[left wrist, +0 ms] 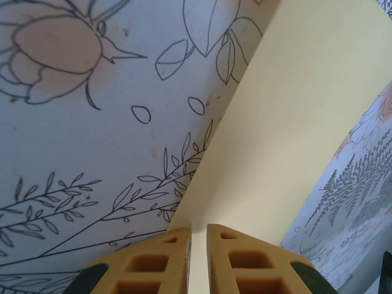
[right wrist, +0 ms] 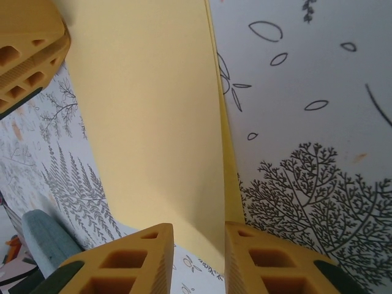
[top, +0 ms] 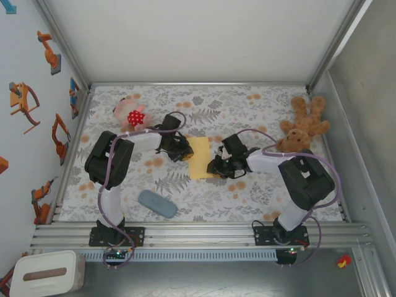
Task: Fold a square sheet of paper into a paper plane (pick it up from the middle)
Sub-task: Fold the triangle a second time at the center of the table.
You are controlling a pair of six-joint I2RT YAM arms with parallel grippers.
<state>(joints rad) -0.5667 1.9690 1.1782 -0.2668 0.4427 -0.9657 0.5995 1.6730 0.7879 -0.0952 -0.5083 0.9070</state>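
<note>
Seen from above, the yellow paper (top: 199, 159) lies mid-counter (top: 260, 198). The left tool (top: 183, 150) is at its 10 o'clock edge and the right tool (top: 218, 166) at its 4 o'clock corner, with a bear (top: 303, 127) off at 2 o'clock and a grey pad (top: 157, 203) at 7 o'clock. The left wrist view adds that the left tool's jaws are pinched to a slit on the paper's edge. The right wrist view shows the right tool's jaws parted, straddling a doubled paper edge.
</note>
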